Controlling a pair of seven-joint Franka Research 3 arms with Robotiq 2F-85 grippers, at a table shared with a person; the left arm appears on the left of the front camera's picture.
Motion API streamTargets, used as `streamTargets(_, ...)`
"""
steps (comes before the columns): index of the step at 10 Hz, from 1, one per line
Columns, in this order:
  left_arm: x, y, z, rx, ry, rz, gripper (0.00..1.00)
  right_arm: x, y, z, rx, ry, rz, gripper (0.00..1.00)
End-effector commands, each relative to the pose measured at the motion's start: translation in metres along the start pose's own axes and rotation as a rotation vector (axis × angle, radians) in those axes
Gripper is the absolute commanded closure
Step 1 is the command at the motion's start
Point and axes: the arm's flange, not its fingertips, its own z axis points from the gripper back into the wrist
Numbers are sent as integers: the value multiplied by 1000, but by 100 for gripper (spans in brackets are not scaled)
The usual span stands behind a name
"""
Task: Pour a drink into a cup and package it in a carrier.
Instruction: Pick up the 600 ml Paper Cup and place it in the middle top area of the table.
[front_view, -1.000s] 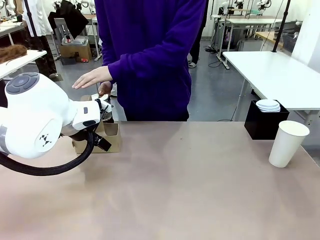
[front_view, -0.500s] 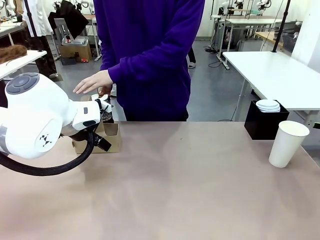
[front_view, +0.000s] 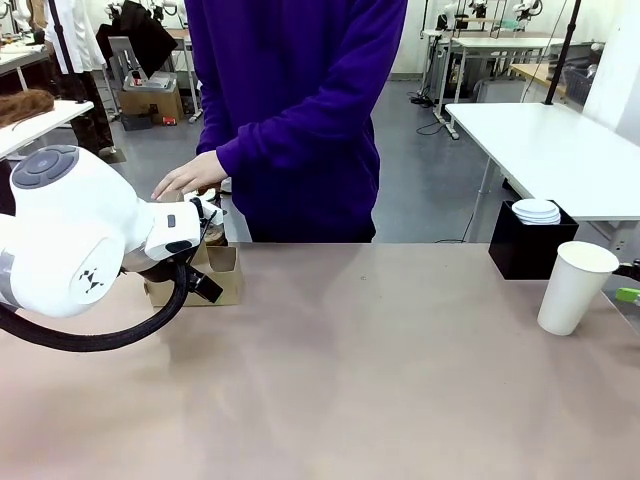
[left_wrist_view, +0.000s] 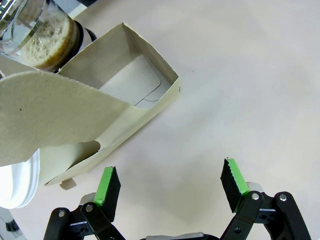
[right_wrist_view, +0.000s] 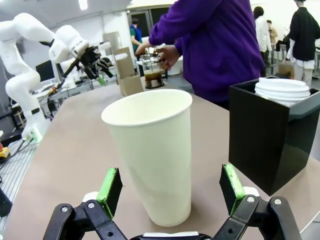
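A tall white paper cup (front_view: 575, 287) stands near the right end of the tan table (front_view: 380, 360), and by the look of things nothing has been poured. The amber-brown drink (left_wrist_view: 47, 35) sits in a clear glass carafe (right_wrist_view: 152, 70) at the far left end, where the person's hand (front_view: 188, 177), out of a purple sleeve, rests on the carafe's top. The brown cardboard cup carrier (front_view: 205, 275), a low box with an upright handle panel, stands just beside the carafe. The slot seen from the left wrist holds no cup. Cup and carrier are well apart across the table, so both the pouring and the packing appear to lie ahead. The right gripper (right_wrist_view: 170, 192) faces the cup with its fingers spread wide. Their green pads (right_wrist_view: 111, 190) flank the cup's lower body in the wrist view, no contact can be made out, and nothing is held. The left gripper (left_wrist_view: 171, 182) hangs over bare table just beside the carrier, its fingers (left_wrist_view: 107, 182) likewise wide apart, gripping and touching nothing. A black box (right_wrist_view: 270, 135) topped with a stack of white lids (right_wrist_view: 282, 89) sits just beside the cup.
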Motion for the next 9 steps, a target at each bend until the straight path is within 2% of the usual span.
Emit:
streamTargets(1, 0, 0, 0, -1, 0, 0, 0, 0, 9, -16, -36, 5, 36, 0)
streamTargets(9, 0, 0, 0, -1, 0, 0, 0, -14, 19, -45, -21, -2, 22, 0)
